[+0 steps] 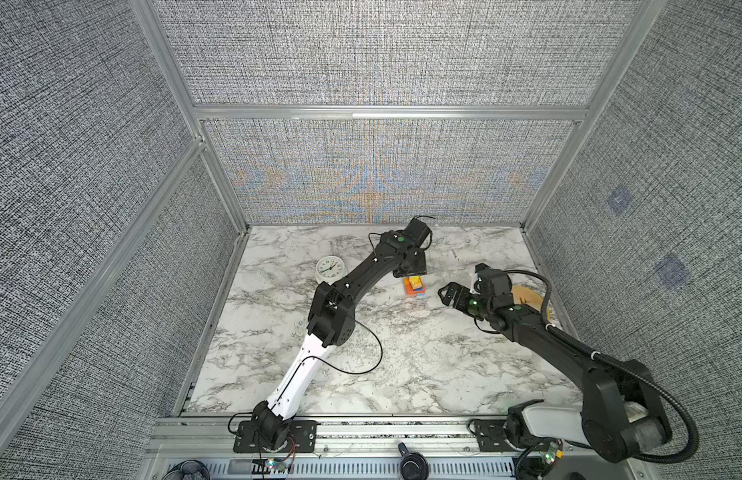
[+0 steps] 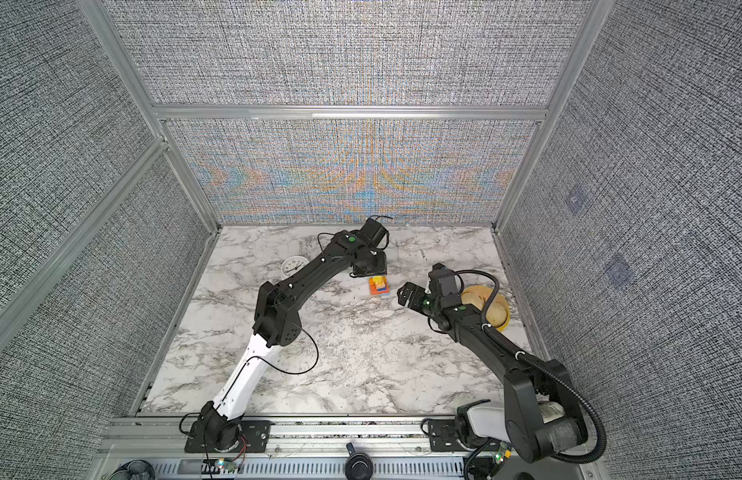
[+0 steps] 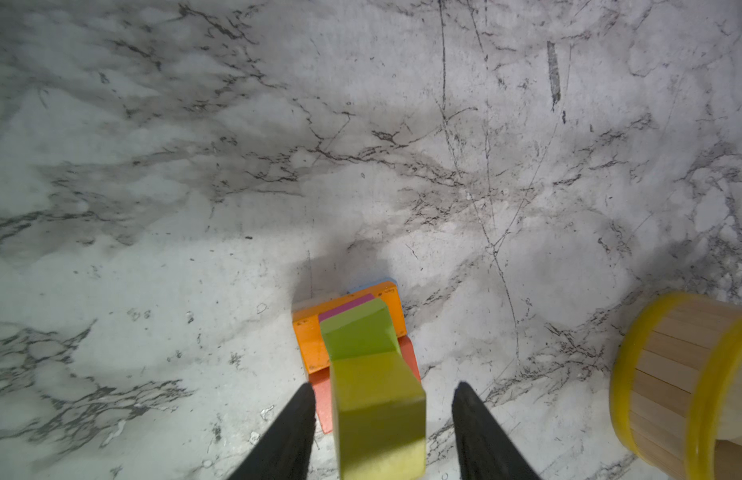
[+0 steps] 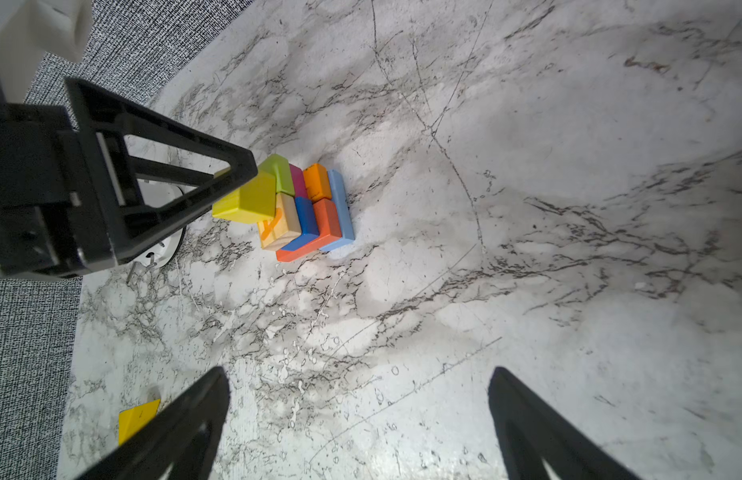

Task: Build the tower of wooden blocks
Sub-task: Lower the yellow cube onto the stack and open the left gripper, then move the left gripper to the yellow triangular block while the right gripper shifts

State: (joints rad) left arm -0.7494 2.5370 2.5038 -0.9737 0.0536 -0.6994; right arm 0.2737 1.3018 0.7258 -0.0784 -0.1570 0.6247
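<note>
1. Both top views: the marble surface (image 1: 402,357) carries everything. The white clock (image 1: 331,268) sits rear-left.
2. The tower (image 1: 415,286) stands rear of centre, between the arms.
3. Left fingers (image 3: 286,436) are partly open astride the top yellow block (image 3: 377,415), with a gap on each side and no grip.
4. Right fingers (image 4: 540,428) are spread wide, empty, near the tower.
5. A loose yellow piece (image 4: 138,419) lies on the surface.

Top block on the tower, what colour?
Yellow; the top block shows best in the left wrist view.
</note>
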